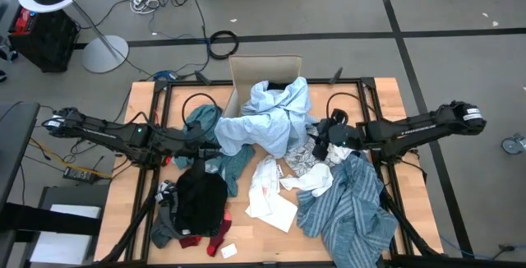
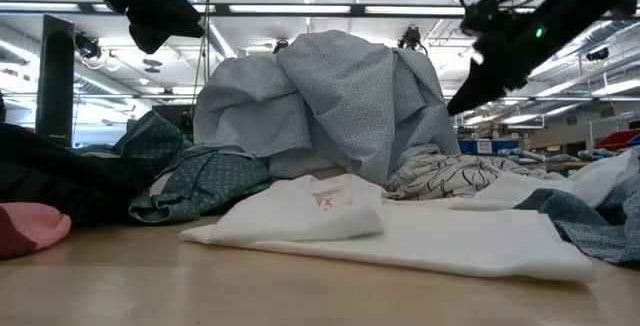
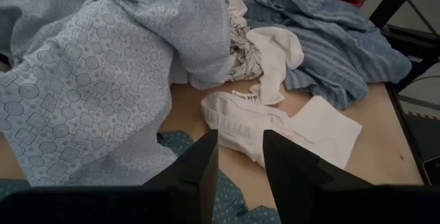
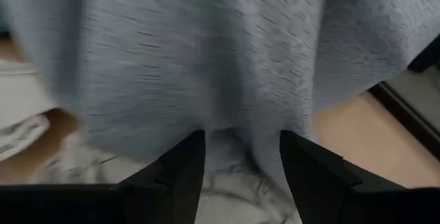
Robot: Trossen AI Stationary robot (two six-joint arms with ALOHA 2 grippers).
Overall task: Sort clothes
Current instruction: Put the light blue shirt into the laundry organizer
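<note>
Jaws of both grippers — left (image 3: 239, 159), right (image 4: 240, 159) — parted, empty.

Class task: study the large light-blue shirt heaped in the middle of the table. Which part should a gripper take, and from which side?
Probably the raised fold at the top of the light-blue shirt, taken from above. In the low view it peaks well over the flatter white piece and striped shirt, so fingers closing there should pinch only this fabric.
</note>
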